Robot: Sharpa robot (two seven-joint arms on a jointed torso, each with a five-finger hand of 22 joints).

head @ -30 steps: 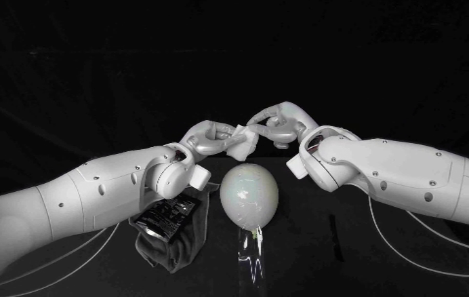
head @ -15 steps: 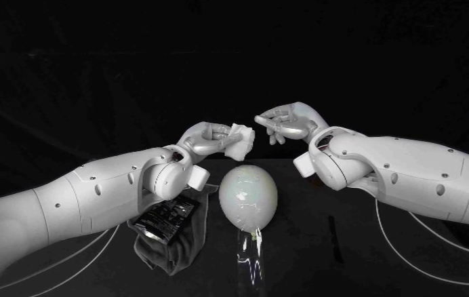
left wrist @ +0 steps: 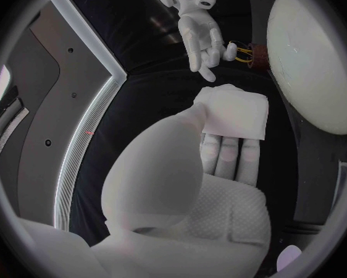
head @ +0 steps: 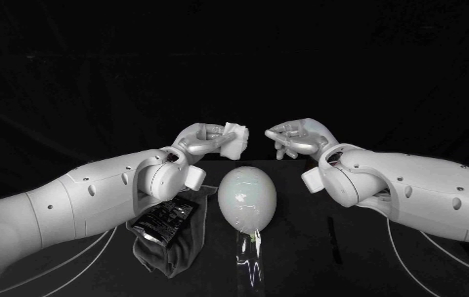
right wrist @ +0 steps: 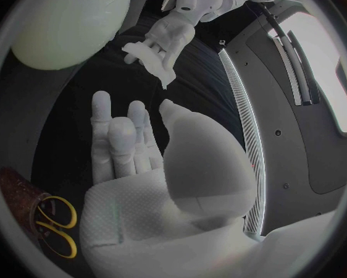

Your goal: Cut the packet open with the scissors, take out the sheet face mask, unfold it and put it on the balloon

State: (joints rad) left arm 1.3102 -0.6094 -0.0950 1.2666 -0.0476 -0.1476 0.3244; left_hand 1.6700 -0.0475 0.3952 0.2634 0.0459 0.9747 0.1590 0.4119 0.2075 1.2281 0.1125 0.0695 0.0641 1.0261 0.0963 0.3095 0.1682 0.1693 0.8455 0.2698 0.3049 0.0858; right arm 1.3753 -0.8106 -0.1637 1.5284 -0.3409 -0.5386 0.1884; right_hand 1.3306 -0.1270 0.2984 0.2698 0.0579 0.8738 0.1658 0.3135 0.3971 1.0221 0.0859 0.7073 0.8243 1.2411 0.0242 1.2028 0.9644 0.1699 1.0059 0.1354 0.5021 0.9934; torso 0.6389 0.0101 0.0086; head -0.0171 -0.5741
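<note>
The right wrist view showed scissors (right wrist: 56, 236); the head view, a packet (head: 166, 217) lower left. The left hand (head: 202, 137) pinched the mask (head: 232, 140); the right hand (head: 296, 136) was partly open.

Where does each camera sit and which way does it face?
Head view: on the head, looking down at the table; both arms, left hand holding the folded mask, right hand, balloon.
Left wrist view: behind the left hand, facing the right hand and balloon.
Right wrist view: behind the right hand, facing the left hand, balloon and scissors.
Shared: all three show the balloon and mask.
</note>
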